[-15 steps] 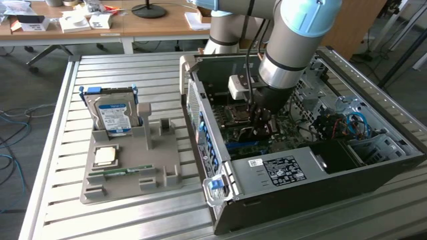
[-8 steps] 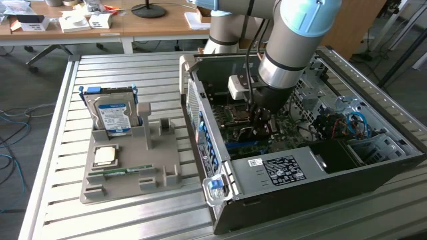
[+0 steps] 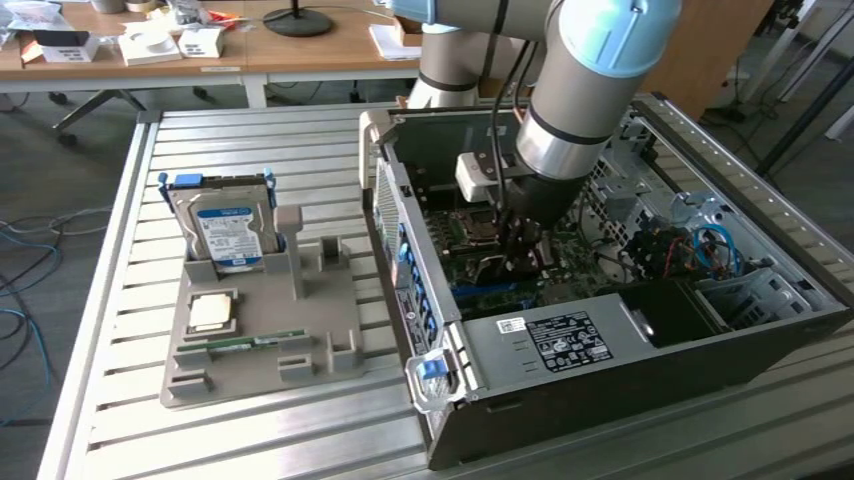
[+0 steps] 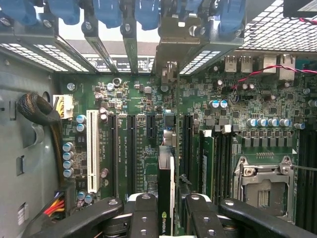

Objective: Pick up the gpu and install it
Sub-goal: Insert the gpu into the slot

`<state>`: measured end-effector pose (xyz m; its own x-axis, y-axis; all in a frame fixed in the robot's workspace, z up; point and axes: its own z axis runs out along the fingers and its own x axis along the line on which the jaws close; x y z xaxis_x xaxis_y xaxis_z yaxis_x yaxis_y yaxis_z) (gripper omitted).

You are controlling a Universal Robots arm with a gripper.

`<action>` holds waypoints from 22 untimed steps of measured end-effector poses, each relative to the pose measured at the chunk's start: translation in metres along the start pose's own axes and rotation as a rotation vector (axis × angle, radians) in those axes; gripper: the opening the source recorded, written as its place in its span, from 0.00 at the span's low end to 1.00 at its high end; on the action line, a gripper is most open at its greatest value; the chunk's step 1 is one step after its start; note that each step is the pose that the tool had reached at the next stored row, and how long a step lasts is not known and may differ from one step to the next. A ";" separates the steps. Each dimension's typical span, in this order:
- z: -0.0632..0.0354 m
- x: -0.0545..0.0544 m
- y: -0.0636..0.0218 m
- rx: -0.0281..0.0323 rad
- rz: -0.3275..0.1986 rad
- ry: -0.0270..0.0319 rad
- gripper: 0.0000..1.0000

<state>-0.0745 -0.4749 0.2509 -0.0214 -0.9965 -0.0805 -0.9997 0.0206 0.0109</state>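
Nearest in the wrist view, the end effector (image 4: 171,213) is clenched on the gpu (image 4: 166,191), a thin black card held edge-on between its black fingers (image 4: 144,218), standing upright over the green motherboard (image 4: 148,148) among the expansion slots.

From the exterior view, the arm (image 3: 587,90) reaches down into the open computer case (image 3: 747,330), its end effector (image 3: 514,255) low over the board. Beside the case, a grey holder (image 3: 287,340) carries the hard drive (image 3: 230,232) and a RAM stick (image 3: 247,343) on the slatted metal worktop (image 3: 120,250). Wooden desks (image 3: 307,55) stand behind.
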 end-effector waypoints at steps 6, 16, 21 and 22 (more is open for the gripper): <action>0.0006 -0.001 0.0010 -0.0002 0.000 0.0003 0.26; 0.0024 -0.004 0.0022 -0.0003 0.000 0.0017 0.26; 0.0027 -0.004 0.0022 -0.0002 0.000 0.0014 0.26; 0.0027 -0.004 0.0022 -0.0002 0.000 0.0013 0.26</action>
<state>-0.0766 -0.4704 0.2485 -0.0214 -0.9966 -0.0792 -0.9997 0.0206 0.0111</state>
